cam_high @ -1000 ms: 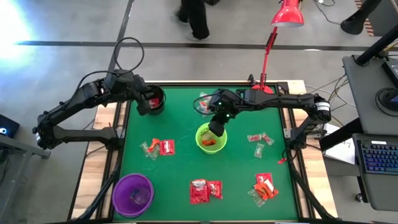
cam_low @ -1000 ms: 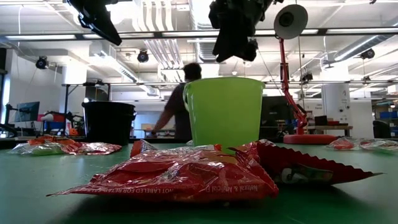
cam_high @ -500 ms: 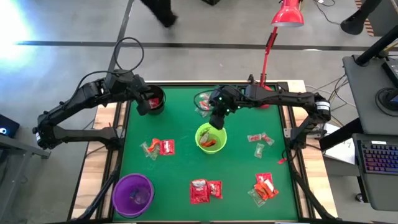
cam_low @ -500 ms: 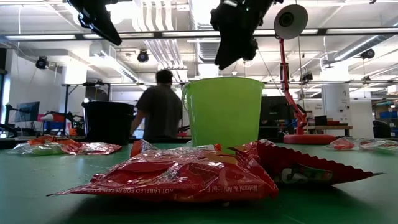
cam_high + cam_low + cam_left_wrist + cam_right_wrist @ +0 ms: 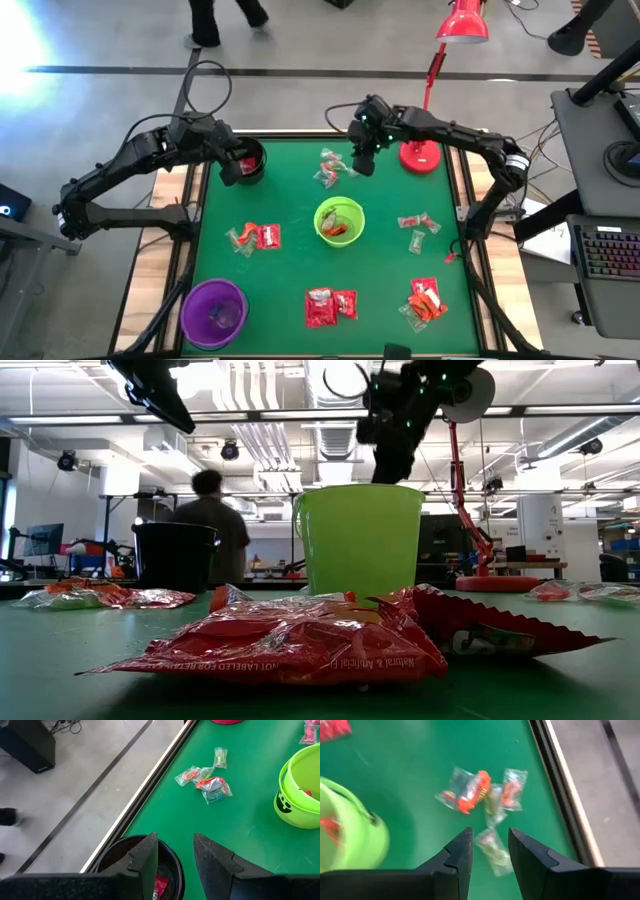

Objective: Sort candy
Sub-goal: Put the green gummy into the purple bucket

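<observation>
Several small wrapped candies [image 5: 328, 168] lie upper centre of the green table [image 5: 290, 255], just above the lime-green bowl [image 5: 339, 221]. We see the right gripper [image 5: 362, 160] beside them, fingers narrowly apart, empty. The left gripper [image 5: 232, 168], fingers parted, empty, hovers over the black bowl [image 5: 250, 158] at upper left.

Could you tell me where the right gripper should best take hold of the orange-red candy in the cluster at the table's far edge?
Probably straight from above, closing across the orange-red candy at its narrow middle. It lies flat on the green table among clear wrappers, so a side approach would likely snag them. The right gripper, open, hangs over that cluster.
</observation>
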Tool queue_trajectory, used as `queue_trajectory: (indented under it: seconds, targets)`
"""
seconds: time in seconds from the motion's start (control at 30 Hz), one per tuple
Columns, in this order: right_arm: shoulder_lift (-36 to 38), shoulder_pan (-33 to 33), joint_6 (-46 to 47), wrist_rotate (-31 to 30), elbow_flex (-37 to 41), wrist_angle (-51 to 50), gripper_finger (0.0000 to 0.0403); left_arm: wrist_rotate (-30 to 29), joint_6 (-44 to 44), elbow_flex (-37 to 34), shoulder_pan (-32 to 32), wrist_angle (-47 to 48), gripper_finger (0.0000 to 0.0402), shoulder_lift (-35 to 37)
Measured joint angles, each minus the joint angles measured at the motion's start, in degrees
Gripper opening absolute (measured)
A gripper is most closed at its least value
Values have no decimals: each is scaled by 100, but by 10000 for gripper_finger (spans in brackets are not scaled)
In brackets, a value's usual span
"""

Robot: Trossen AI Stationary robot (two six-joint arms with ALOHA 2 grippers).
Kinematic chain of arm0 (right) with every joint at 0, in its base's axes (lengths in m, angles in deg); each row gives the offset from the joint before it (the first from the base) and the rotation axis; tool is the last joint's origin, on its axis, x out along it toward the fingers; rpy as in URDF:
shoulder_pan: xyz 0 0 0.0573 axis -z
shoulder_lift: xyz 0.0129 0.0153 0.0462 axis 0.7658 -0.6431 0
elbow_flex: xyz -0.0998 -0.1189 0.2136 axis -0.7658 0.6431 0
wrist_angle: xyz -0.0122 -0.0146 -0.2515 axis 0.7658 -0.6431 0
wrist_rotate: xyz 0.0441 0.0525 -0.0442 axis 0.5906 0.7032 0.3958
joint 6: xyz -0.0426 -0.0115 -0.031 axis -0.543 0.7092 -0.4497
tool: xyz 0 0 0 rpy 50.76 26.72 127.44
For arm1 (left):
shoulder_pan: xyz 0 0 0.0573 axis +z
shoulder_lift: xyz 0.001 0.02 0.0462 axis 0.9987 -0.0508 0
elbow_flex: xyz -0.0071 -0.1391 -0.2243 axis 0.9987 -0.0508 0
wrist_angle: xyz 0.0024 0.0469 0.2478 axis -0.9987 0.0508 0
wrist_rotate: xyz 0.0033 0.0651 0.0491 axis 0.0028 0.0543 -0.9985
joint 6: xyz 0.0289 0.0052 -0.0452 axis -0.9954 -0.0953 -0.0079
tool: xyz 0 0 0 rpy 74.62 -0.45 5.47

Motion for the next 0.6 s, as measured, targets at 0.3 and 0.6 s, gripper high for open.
queue_trajectory:
  seconds: [0.3, 0.6]
  targets:
    - [-778, 499, -1076, 30, 4, -43, 109, 0, 13, 0, 0, 0, 109, 0]
    - [-1242, 498, -1962, -14, 7, -397, 118, -1, 219, 0, 0, 0, 109, 0]
